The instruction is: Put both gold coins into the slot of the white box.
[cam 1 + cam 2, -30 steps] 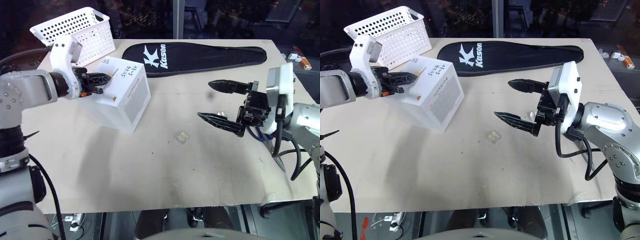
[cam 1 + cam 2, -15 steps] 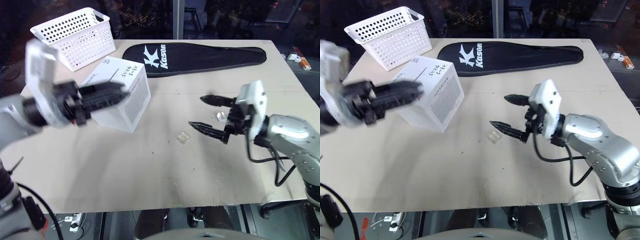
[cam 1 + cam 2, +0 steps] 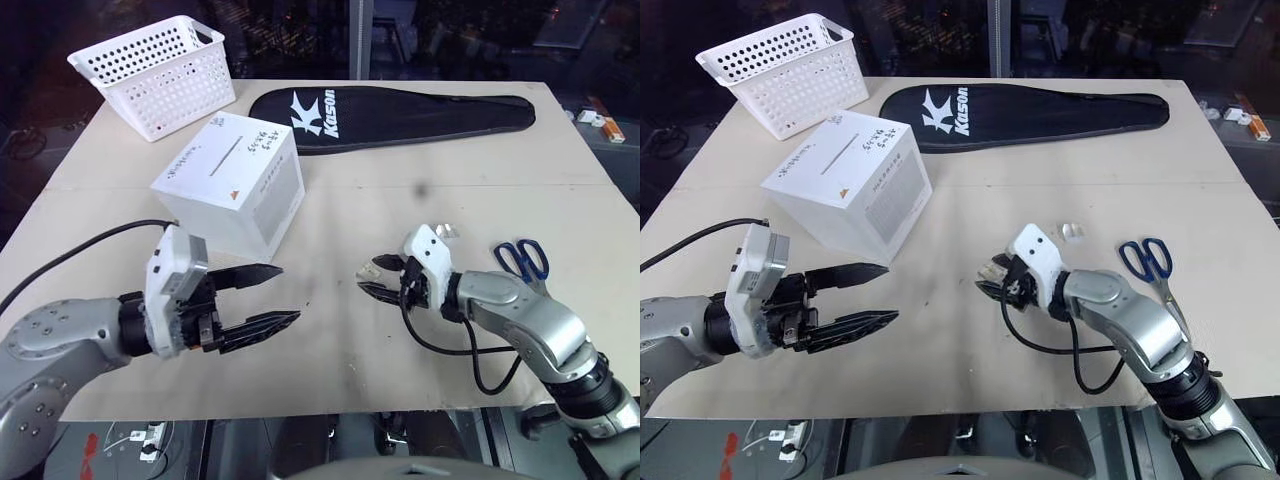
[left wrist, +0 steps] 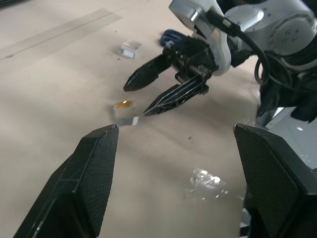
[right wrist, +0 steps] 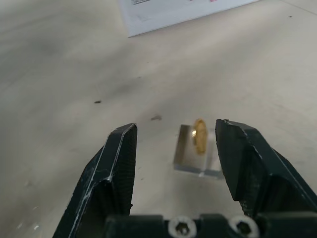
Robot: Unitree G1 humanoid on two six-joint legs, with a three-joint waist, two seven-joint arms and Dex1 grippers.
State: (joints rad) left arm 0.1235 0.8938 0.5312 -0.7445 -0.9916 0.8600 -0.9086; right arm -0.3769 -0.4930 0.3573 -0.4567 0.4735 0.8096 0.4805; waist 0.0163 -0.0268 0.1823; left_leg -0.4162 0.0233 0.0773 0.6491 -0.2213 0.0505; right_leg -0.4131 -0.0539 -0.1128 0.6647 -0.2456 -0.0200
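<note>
— So where's the coin relative to the right gripper (image 5: 176,144)?

— Just past its fingertips. One gold coin (image 5: 199,136) stands on edge in a small clear square piece (image 5: 196,158) on the table (image 3: 330,190), close by one finger's tip, with the jaws parted and nothing between them.

— And the left gripper (image 3: 276,294)?

— Spread wide, empty, hovering low over the table and pointing across at the right gripper. From its wrist view the coin (image 4: 124,104) lies ahead of it, right at the right gripper's tips.

— The white box (image 3: 232,185)?

— Beyond the left gripper, well apart from it, the slot (image 3: 220,157) a thin dark line on its top face.

— Anything else near the right gripper?

— A second clear piece (image 3: 444,231) just beyond it, and blue-handled scissors (image 3: 523,259) off to its outer side.
</note>
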